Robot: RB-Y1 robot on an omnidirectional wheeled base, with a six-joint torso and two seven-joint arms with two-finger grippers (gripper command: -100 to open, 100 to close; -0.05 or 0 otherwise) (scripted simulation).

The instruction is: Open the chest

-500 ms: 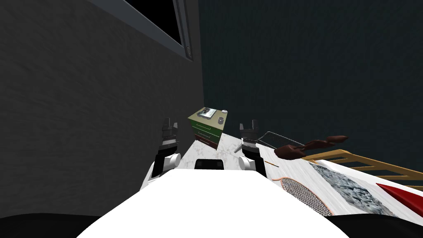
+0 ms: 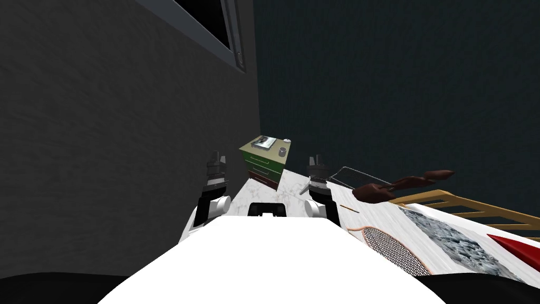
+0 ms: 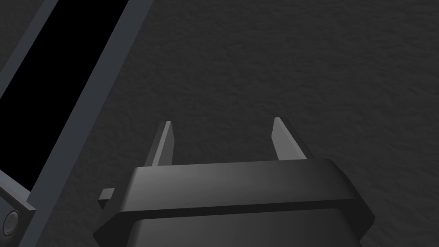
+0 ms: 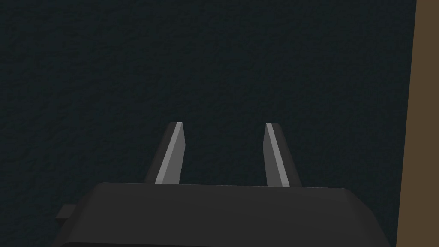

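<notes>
Ahead of me, in the corner where the grey wall (image 2: 105,132) meets the dark wall (image 2: 395,79), stands the chest (image 2: 262,161). It has green drawer fronts above a dark red one, all flush. A flat framed item (image 2: 263,142), a small grey cup (image 2: 282,152) and a small white piece (image 2: 287,140) lie on its top. The chest sits between my two arms and well apart from both.

Left jaws: released, fingers (image 3: 165,141) spread with nothing between them. Right jaws: released likewise, fingers (image 4: 171,154) apart and empty.

Since half a second ago, the head view has shifted slightly, which is my own move. The chest has not moved. My right hand's fingers, seen spread wider before, now show closer together from the head. The bed (image 2: 474,208) lies to my right, with a brown object (image 2: 401,186) on it.
</notes>
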